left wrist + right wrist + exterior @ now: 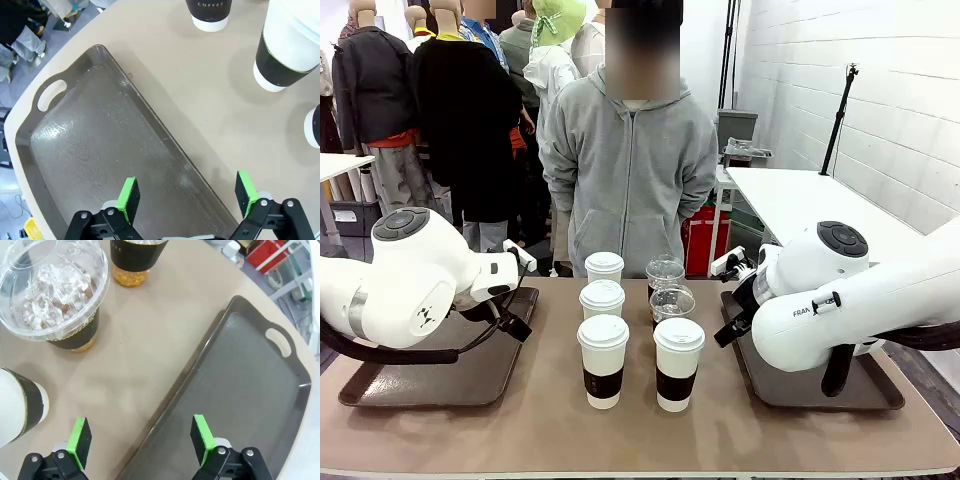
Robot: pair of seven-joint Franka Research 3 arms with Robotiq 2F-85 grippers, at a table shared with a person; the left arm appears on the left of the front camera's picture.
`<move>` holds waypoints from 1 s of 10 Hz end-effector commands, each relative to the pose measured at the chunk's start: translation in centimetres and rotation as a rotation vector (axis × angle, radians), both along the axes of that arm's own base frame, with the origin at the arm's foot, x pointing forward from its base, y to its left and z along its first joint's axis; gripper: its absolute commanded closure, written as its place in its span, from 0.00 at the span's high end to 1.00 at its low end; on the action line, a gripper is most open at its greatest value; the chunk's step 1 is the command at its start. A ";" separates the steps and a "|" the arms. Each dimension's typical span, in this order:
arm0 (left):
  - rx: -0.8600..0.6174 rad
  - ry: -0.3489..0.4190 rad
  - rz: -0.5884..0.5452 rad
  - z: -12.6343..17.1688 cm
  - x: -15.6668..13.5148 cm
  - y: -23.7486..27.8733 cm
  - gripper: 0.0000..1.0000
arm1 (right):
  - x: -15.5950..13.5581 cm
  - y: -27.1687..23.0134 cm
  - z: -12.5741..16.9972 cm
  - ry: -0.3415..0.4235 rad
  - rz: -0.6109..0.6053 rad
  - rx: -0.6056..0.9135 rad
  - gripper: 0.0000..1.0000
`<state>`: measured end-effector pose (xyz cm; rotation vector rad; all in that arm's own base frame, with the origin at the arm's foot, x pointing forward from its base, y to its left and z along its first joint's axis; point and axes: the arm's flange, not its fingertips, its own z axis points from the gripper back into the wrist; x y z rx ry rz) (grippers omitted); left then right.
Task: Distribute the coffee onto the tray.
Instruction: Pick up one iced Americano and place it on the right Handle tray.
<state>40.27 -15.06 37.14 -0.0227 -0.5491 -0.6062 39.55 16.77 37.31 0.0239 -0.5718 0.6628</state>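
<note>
The coffee stands in the middle of the table: white lidded paper cups with dark sleeves, two in front (pixel 603 360) (pixel 678 362) and two behind (pixel 602 300) (pixel 604 268), plus two clear dome-lidded cups (pixel 672 303) (pixel 665 272). A dark tray (pixel 420 380) lies at the left and another tray (pixel 800 388) at the right. My left gripper (pixel 187 196) hangs open over the left tray's (pixel 90 150) inner edge, nothing between its pads. My right gripper (pixel 141 435) is open above the right tray's (pixel 245 385) edge, with a clear iced cup (pixel 52 290) ahead of it.
A person in a grey hoodie (pixel 630 160) stands at the far side of the table with hands out of sight. My left arm (pixel 410 280) and right arm (pixel 840 290) bulk over the trays. Bare tabletop (pixel 640 440) lies in front of the cups.
</note>
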 end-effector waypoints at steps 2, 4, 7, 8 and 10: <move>0.000 0.000 0.000 0.0 0.0 0.0 1.00 | 0.0 0.0 0.0 0.000 0.000 0.000 1.00; 0.000 0.000 0.000 0.0 0.0 0.0 1.00 | 0.0 0.0 0.0 0.000 0.000 0.000 1.00; 0.000 0.000 0.000 0.0 0.0 0.0 1.00 | 0.0 0.0 0.0 0.000 0.000 0.000 1.00; 0.000 0.000 0.000 0.0 0.0 0.0 1.00 | 0.0 0.0 0.0 0.000 0.000 0.000 1.00; 0.000 0.000 0.000 0.0 0.0 0.0 1.00 | 0.0 0.0 0.0 0.000 0.000 0.000 1.00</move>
